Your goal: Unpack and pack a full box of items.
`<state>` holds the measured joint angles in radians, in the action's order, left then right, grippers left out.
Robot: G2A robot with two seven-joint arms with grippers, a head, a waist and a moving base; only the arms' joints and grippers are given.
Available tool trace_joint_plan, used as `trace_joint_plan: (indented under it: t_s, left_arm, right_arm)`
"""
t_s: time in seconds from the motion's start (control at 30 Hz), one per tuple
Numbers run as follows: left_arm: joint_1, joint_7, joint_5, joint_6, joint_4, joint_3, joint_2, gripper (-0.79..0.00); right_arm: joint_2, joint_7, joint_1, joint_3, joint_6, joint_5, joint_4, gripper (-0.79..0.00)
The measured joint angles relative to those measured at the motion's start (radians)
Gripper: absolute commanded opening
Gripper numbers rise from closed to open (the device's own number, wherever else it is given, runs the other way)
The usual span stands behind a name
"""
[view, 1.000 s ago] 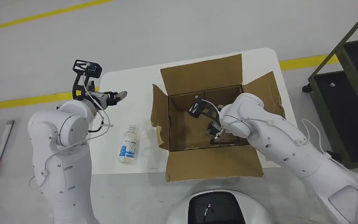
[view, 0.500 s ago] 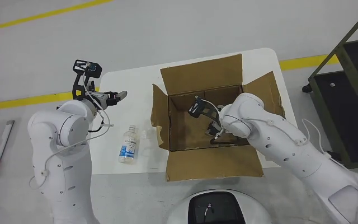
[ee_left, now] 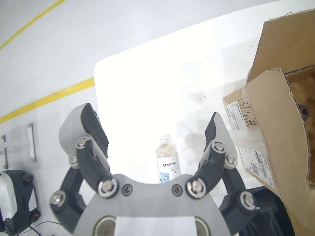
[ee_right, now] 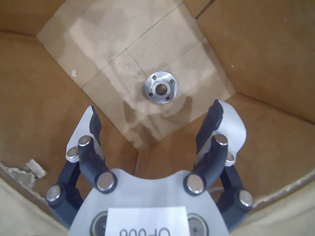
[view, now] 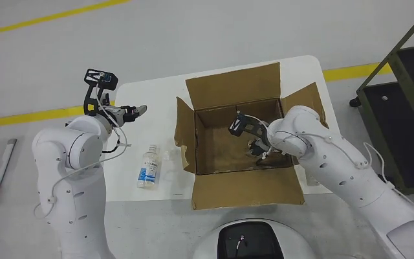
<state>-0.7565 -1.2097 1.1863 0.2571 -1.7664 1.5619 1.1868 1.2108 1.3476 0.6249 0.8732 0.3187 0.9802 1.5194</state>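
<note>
The unpacking step is judged to be in hand: the right gripper (ee_right: 154, 110), spread wide and empty, is held inside the cardboard box (view: 249, 189), above a round metal flange (ee_right: 161, 88) lying flat on the box floor. A clear bottle (view: 149, 167) is laid on the table (view: 155, 90) beside the box, while the left gripper (ee_left: 150, 114), likewise spread wide and empty, is held above the table's edge. A descent over the flange and a closing across its low rim would next be called for.

White round-cornered table (view: 162, 97) standing on a grey floor (view: 194, 32), 1 clear labelled bottle (view: 149, 167) lying on its side on it, 1 open cardboard box (view: 246, 188) sitting just beside the bottle, flaps spreading outward
</note>
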Motion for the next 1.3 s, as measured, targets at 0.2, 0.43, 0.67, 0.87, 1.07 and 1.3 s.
trace_joint_plan:
  t_s: [0.2, 0.43, 0.67, 0.87, 1.07, 1.3]
  left_arm:
    - [0.0, 0.0, 0.0, 0.0, 0.0, 0.0, 0.0, 0.0]
    - [0.0, 0.0, 0.0, 0.0, 0.0, 0.0, 0.0, 0.0]
    - [0.0, 0.0, 0.0, 0.0, 0.0, 0.0, 0.0, 0.0]
    - [0.0, 0.0, 0.0, 0.0, 0.0, 0.0, 0.0, 0.0]
    - [0.0, 0.0, 0.0, 0.0, 0.0, 0.0, 0.0, 0.0]
    - [0.0, 0.0, 0.0, 0.0, 0.0, 0.0, 0.0, 0.0]
  right_arm:
    - [-0.008, -0.021, -0.002, 0.019, 0.076, 0.0, -0.017, -0.44]
    - [-0.001, -0.032, -0.04, -0.007, 0.132, -0.022, -0.097, -0.425]
    - [0.016, -0.052, -0.082, -0.052, 0.168, -0.057, -0.165, -0.431]
    - [0.024, -0.06, -0.103, -0.076, 0.192, -0.081, -0.189, -0.443]
    - [0.029, -0.07, -0.115, -0.094, 0.203, -0.081, -0.226, -0.446]
    - [0.04, -0.079, -0.134, -0.132, 0.2, -0.041, -0.25, -0.434]
